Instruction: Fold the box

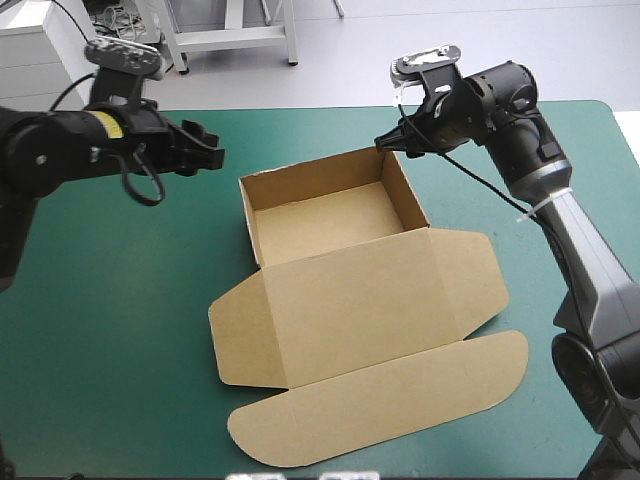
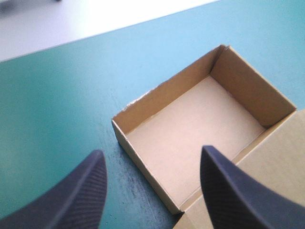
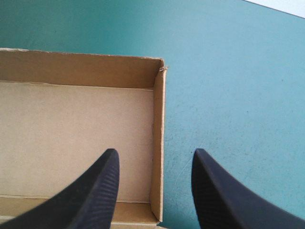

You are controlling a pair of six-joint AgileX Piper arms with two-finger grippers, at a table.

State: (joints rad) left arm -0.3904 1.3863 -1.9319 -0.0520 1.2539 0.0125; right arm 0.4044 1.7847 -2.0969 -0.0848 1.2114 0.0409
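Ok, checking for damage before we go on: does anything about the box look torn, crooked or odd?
Nothing serious. The box stands as an open tray with upright walls, its lid flat on the teal-green cover. Only a small frayed nick shows at one top corner, ahead of the right tool, and a scuff on the back rim near the other corner.

Teal-green table (image 1: 100,330); brown box (image 1: 365,315) on it, lid flat.

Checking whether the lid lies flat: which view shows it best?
The high view: the whole lid lies spread flat, flaps included. The left wrist view catches only one corner of it beside the tray; the right wrist view shows the tray, hardly any lid.
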